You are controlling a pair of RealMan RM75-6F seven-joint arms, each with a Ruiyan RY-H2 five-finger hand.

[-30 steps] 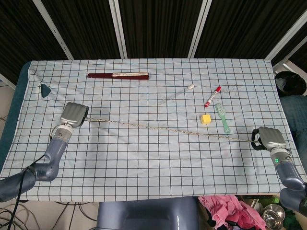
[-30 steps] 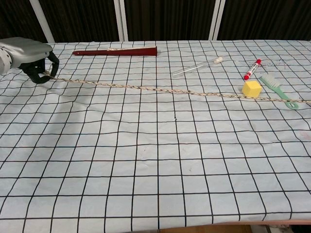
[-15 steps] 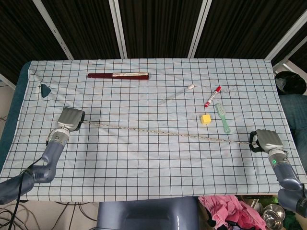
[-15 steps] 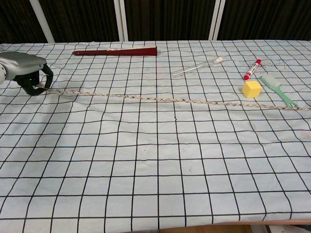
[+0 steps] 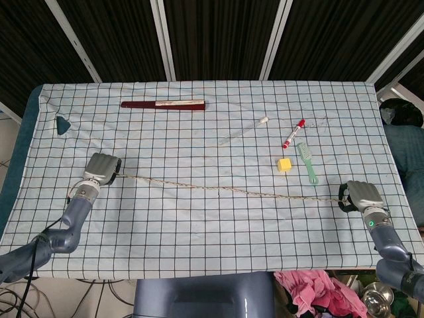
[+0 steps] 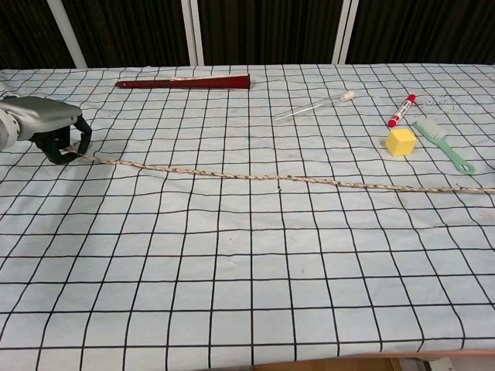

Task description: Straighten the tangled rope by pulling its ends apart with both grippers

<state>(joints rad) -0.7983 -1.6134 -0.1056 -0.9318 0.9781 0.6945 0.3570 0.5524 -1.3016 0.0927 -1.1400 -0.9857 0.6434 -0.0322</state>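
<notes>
A thin braided rope lies almost straight across the checked tablecloth, running from left to right. My left hand grips its left end, fingers curled around it, low on the cloth. My right hand holds the right end near the table's right edge; it shows only in the head view. In the chest view the rope runs off the right side of the frame.
A dark red folded fan lies at the back. A glass tube, a red marker, a yellow cube and a green brush lie right of centre. A teal piece sits far left.
Both hands have moved toward the front edge of the table, carrying the rope with them. The rope now lies well clear of the yellow cube and the green brush.
</notes>
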